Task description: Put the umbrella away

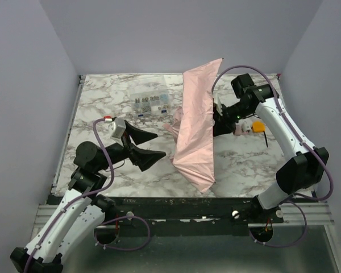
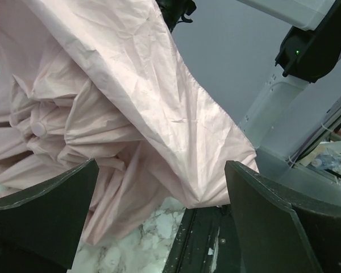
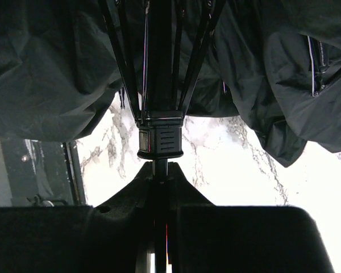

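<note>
The pale pink umbrella (image 1: 196, 125) is held half open on its side above the middle of the marble table, canopy edge toward the front. My right gripper (image 1: 219, 116) is behind the canopy and shut on the umbrella's thin black shaft (image 3: 159, 168), just below the black runner (image 3: 159, 136) where the ribs meet. My left gripper (image 1: 153, 145) is open and empty, a little left of the canopy, pointing at it. The left wrist view shows the pink fabric (image 2: 131, 102) and its pink top cap (image 2: 38, 128) between my wide-spread fingers (image 2: 273, 222).
A clear plastic compartment box (image 1: 150, 102) of small parts lies at the back, left of the umbrella. A small orange object (image 1: 258, 125) and a small pink piece (image 1: 242, 129) lie on the table right of the right gripper. The table's dark front edge (image 2: 199, 239) is near the canopy.
</note>
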